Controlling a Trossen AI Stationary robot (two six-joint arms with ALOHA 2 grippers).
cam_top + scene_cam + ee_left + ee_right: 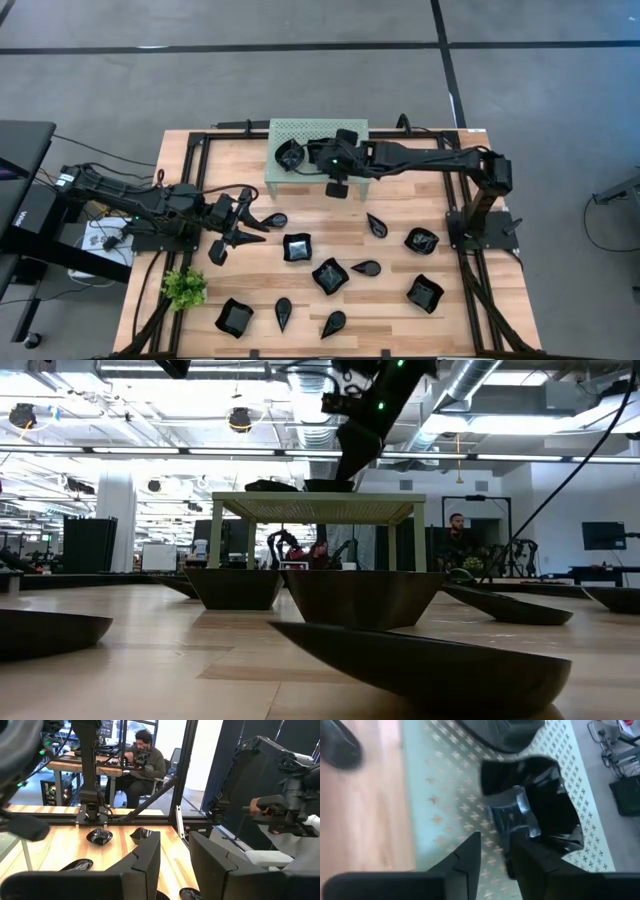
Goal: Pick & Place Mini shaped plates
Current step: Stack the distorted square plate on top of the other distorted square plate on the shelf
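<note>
The wooden table point(400, 290) takes up most of what I can see, with the mint-green rack point(320, 135) standing at its far edge and the mini shaped plates point(330, 275) scattered over the near half: wavy squares, teardrops and a round or two, some nearly touching one another. The right arm reaches across from its post to the rack, and the right gripper point(495, 851) hangs just over the rack's perforated top, fingers slightly parted with a black plate between them; another glossy black plate point(540, 795) sits on the rack right in front of the fingertips, near the rack's left end. The left arm is held high along the left side, its left gripper point(174, 851) parted and empty beside a teardrop plate point(272, 220). A small green plant point(185, 288) sits near the table's front left corner.
</note>
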